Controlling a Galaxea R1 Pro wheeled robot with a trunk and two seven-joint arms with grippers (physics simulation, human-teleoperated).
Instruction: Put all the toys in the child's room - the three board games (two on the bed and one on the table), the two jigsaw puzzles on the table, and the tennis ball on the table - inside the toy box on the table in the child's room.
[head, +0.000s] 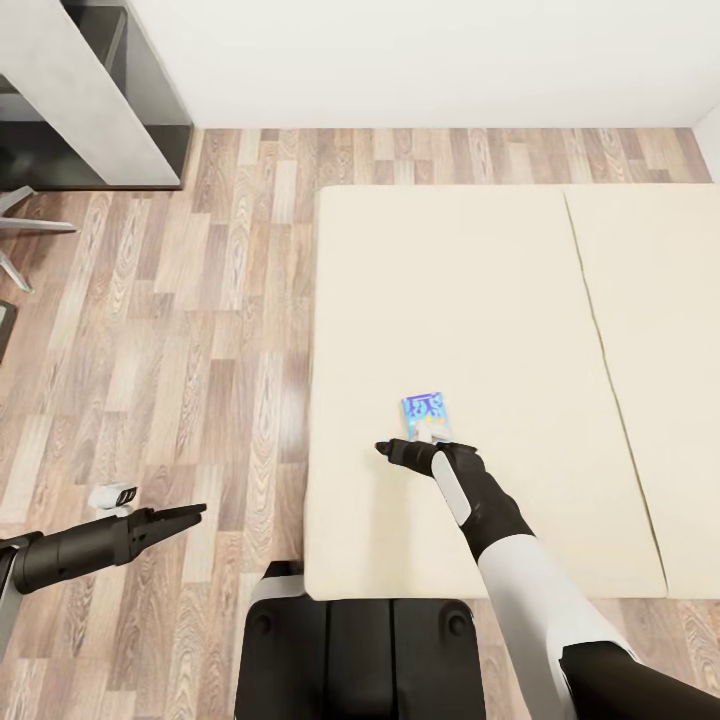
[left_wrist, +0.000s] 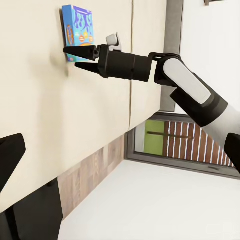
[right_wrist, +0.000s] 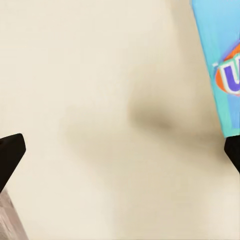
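Spread right gripper (head: 385, 449) low over the bed (head: 480, 290) — board game (head: 424, 411) just beyond, long axis running away; left gripper (head: 195, 515) far off, state unclear.

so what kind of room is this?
Likely a bedroom: a low bed with a beige mattress, wood-plank floor, and a blue board game lying on the mattress by the right pincer.

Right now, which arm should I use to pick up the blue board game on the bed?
Right. The right gripper is open over the bed, its fingertips beside the blue board game. The left gripper hangs over the wood floor, well short of the mattress.
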